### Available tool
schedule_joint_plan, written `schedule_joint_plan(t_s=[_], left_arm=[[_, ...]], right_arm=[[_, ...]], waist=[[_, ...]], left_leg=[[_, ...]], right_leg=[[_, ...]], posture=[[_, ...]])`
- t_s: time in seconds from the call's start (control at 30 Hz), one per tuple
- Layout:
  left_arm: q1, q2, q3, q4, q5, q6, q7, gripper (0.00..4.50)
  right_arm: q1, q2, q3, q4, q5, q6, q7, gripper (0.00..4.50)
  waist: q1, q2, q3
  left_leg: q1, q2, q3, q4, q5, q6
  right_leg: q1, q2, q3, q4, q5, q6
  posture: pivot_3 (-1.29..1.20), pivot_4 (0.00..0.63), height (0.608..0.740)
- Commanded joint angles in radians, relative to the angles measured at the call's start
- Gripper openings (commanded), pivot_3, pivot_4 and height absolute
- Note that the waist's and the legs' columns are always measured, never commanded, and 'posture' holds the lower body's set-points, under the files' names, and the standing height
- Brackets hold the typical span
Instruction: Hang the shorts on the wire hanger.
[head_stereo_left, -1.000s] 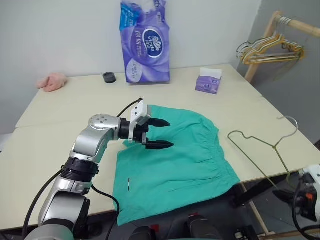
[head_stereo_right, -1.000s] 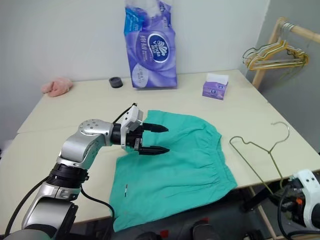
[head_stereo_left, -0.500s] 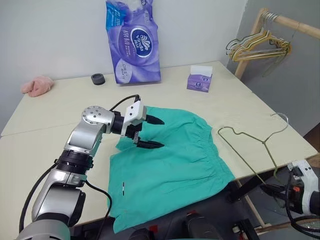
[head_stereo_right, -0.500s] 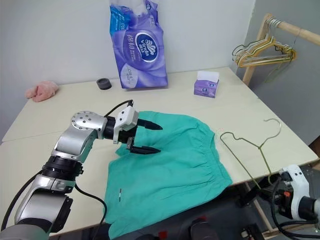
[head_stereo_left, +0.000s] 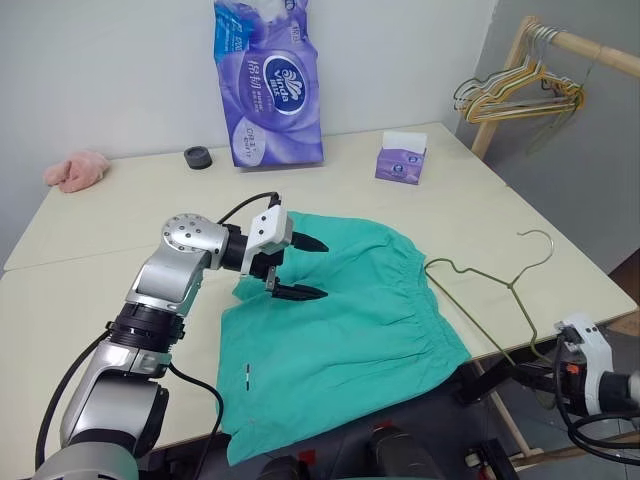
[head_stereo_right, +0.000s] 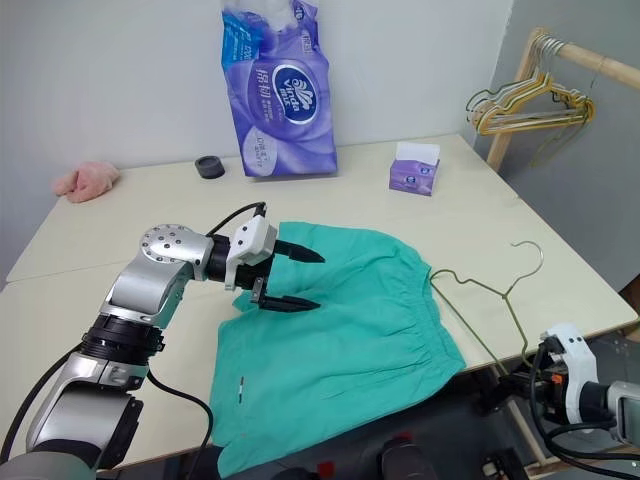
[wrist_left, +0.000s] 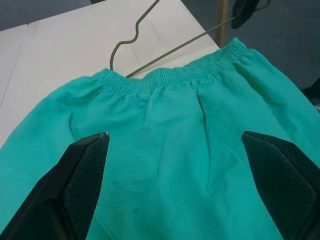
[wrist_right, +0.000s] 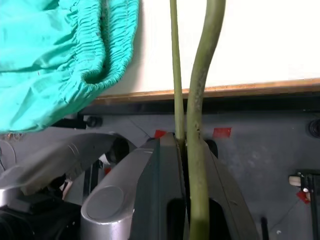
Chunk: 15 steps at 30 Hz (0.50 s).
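The left gripper (head_stereo_left: 297, 268) hovers spread wide over the shorts (head_stereo_left: 340, 330) at frame centre. At lower right, the right gripper (wrist_right: 186, 145) is clamped on the hanger (head_stereo_left: 490, 290).

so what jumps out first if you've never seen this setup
The teal shorts lie spread flat at the table's near edge, with the left end effector hovering open just above them. To their right, the wire hanger is pinched at its corner by the shut right end effector below the table edge, its hook lifted over the tabletop. At the back stands a tall purple tissue pack.
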<state>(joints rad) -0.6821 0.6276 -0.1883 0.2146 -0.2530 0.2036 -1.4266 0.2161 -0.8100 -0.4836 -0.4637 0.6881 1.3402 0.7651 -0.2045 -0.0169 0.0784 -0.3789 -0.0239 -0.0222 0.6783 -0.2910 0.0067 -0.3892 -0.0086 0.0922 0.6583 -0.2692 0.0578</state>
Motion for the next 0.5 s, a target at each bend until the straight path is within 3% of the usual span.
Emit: schedule_joint_plan(t_s=[0.03, 0.5], left_arm=[[-0.012, -0.003, 0.011, -0.005, -0.002, -0.028, 0.005, 4.48], [0.000, 0.010, 0.020, 0.026, 0.007, -0.065, 0.018, 4.48]], right_arm=[[-0.029, -0.040, 0.023, -0.008, 0.040, -0.012, 0.036, 0.00], [0.017, -0.141, -0.028, 0.026, 0.068, -0.037, 0.082, 0.00]], waist=[[0.001, 0.000, 0.000], [0.010, 0.000, 0.000]], left_leg=[[0.000, 0.000, 0.000, 0.000, 0.000, 0.000], [0.000, 0.000, 0.000, 0.000, 0.000, 0.000]], right_leg=[[0.000, 0.000, 0.000, 0.000, 0.000, 0.000], [0.000, 0.000, 0.000, 0.000, 0.000, 0.000]], posture=[[-0.27, 0.065, 0.740], [-0.25, 0.064, 0.740]])
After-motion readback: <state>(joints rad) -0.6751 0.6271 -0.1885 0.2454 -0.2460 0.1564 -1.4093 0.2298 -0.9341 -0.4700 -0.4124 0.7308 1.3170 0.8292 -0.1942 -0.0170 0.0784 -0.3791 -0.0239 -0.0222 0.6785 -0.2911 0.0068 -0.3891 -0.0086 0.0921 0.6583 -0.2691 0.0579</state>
